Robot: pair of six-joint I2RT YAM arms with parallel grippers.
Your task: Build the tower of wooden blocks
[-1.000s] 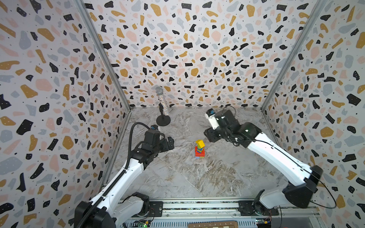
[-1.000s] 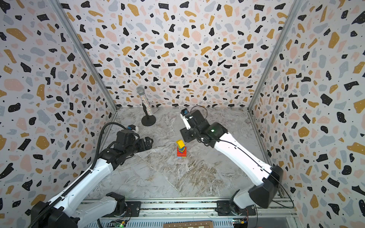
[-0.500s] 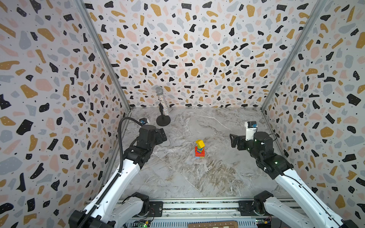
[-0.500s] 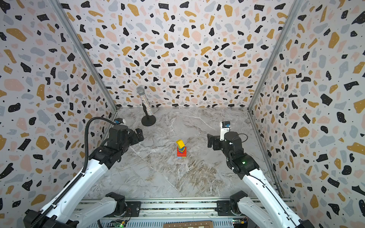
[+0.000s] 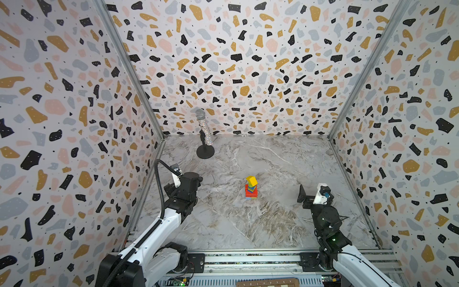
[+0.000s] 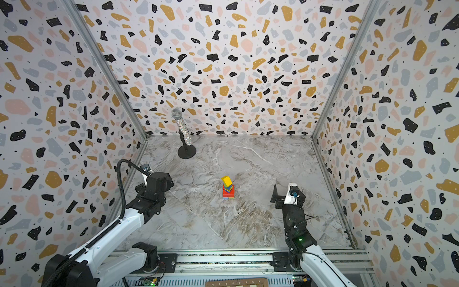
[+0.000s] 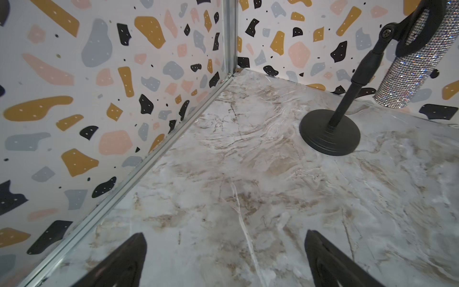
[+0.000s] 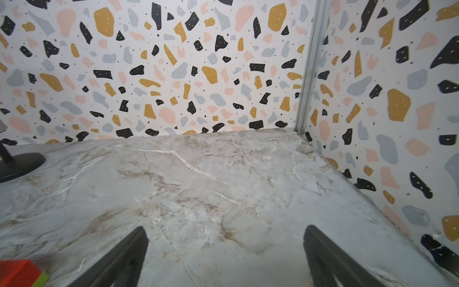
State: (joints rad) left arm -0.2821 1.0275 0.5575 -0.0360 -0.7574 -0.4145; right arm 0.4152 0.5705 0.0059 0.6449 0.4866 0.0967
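The tower [image 5: 251,189] [image 6: 228,188] stands alone mid-floor in both top views: light-blue and lime wood blocks at the foot, a red block [image 5: 250,192] above, small blue and green pieces, and a tilted yellow block [image 5: 251,181] on top. My left gripper [image 5: 191,178] [image 7: 224,236] is well to its left near the left wall, open and empty, facing the back left corner. My right gripper [image 5: 304,198] [image 8: 224,229] is well to the tower's right, open and empty. The right wrist view catches only a red and lime corner of the tower [image 8: 17,272].
A glittery silver microphone [image 5: 205,129] [image 6: 183,126] leans on a black round-based stand [image 5: 205,151] [image 7: 330,134] [image 8: 17,164] at the back left. Patterned walls enclose the marble floor [image 5: 260,223] on three sides. A metal rail [image 5: 248,258] runs along the front.
The right arm swung from behind the tower out to the front right, and its jaws widened. The left gripper drew back from the tower and turned toward the back left corner.
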